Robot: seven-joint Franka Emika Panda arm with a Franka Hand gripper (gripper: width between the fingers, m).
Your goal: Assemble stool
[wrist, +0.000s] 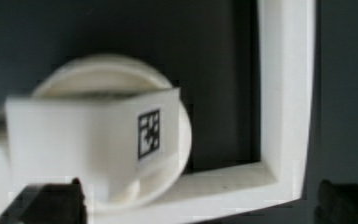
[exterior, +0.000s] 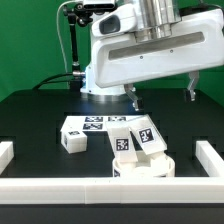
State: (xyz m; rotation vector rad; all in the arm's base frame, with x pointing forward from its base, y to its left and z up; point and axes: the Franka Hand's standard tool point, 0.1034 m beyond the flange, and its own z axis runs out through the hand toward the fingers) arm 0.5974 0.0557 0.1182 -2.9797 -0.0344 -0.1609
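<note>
The round white seat [exterior: 140,170] lies near the front rail. Two blocky white legs with tags [exterior: 124,143] [exterior: 148,135] stand on it, leaning a little. A third leg [exterior: 72,141] lies loose on the table to the exterior view's left. My gripper [exterior: 163,96] hangs well above the seat, open and empty. In the wrist view the seat [wrist: 87,90] shows with one tagged leg [wrist: 131,130] across it. My gripper [wrist: 197,205] is open there, with its dark fingertips [wrist: 51,200] far apart.
The marker board [exterior: 95,124] lies flat behind the legs. White border rails run along the front [exterior: 100,190], the left [exterior: 8,152] and the right [exterior: 210,155]. A rail corner [wrist: 282,110] shows beside the seat in the wrist view.
</note>
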